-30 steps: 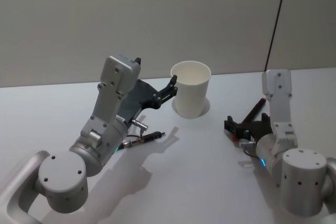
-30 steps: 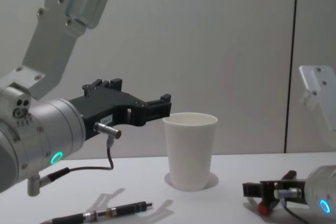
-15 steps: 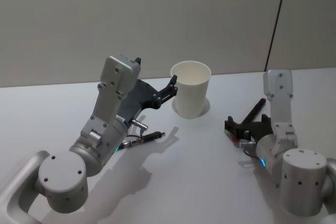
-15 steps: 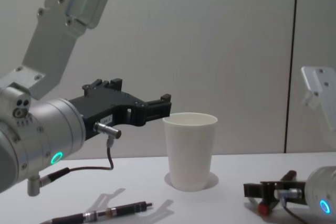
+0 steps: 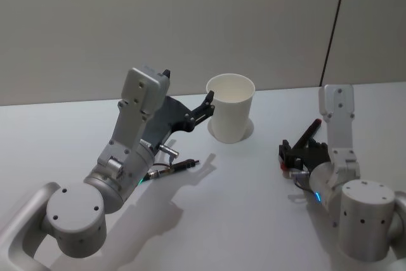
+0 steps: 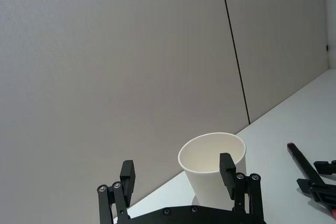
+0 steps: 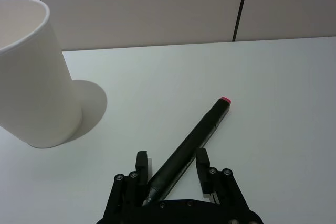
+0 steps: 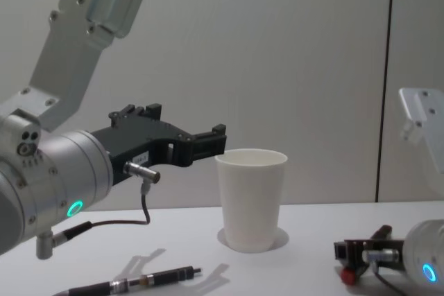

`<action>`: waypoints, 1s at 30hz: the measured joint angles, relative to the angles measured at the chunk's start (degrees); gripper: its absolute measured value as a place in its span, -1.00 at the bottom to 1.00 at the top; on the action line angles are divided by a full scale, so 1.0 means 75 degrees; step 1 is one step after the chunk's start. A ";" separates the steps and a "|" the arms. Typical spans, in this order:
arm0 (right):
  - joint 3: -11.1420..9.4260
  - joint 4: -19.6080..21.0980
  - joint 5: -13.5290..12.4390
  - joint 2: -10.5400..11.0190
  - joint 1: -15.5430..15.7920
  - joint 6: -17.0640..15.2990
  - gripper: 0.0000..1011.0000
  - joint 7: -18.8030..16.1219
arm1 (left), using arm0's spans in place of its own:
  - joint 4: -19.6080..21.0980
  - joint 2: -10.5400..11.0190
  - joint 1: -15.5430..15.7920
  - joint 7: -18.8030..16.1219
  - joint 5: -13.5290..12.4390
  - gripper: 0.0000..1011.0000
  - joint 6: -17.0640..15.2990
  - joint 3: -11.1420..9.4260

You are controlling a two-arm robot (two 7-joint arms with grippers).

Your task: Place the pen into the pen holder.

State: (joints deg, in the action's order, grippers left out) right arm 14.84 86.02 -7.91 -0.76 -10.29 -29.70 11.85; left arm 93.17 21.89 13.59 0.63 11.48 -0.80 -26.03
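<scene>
White cup upright, pen framed by the right fingers

A plain white tapered paper cup with a rolled rim [image 5: 231, 117], serving as the pen holder, is seen standing upright near the far middle of the pale surface [image 5: 241, 214]. The dark slim pen with a red end cap [image 7: 198, 132] is found to the right of the cup, apart from it, laid slantwise with its red end pointed away from the robot. It appears to be resting on the surface, though this cannot be settled.

The right gripper [image 7: 171, 161] is held low at the near end of the pen, and its black fingers [image 7: 202, 163] are set on either side of the barrel. One finger is placed against or just beside the pen. A narrow gap is shown between the barrel and the other finger, so the fingers are parted rather than clamped.

The left gripper [image 5: 207, 101] is raised above the surface at about rim height, just beside the left side of the cup; whether contact is made cannot be told. Its two black fingers [image 6: 127, 174] are spread wide, and in the left wrist view the cup is framed between them, farther off. A slim dark and silver pen is seen lying on the surface beneath the left arm. A plain grey wall [image 5: 95, 30], crossed by a thin dark vertical seam, is seen behind.
</scene>
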 joint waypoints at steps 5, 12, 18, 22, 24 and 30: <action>0.0000 0.0000 -0.0005 -0.0003 0.0000 0.0000 -0.12 0.0004 | 0.0000 0.0000 0.0000 0.0000 0.0000 0.98 0.0000 0.0000; 0.0000 0.0000 -0.0012 -0.0003 0.0000 0.0001 -0.52 0.0008 | 0.0000 0.0000 0.0000 0.0000 0.0000 0.98 0.0000 0.0000; 0.0000 0.0001 -0.0014 -0.0003 0.0000 0.0001 -0.67 0.0008 | 0.0000 0.0000 0.0000 0.0000 0.0000 0.98 0.0000 0.0000; 0.0000 0.0001 -0.0014 -0.0003 -0.0001 0.0001 -0.67 0.0008 | 0.0000 0.0000 0.0000 0.0000 0.0000 0.98 0.0000 0.0000; 0.0000 0.0001 -0.0014 -0.0003 -0.0001 0.0001 -0.67 0.0008 | 0.0000 0.0000 0.0000 0.0000 0.0000 0.98 0.0000 0.0000; 0.0000 0.0001 -0.0014 -0.0003 0.0000 0.0001 -0.67 0.0008 | 0.0000 0.0000 0.0000 0.0000 0.0000 0.98 0.0000 0.0000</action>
State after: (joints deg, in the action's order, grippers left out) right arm 14.84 86.02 -8.01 -0.78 -10.30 -29.70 11.91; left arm 93.17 21.89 13.59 0.62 11.48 -0.80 -26.03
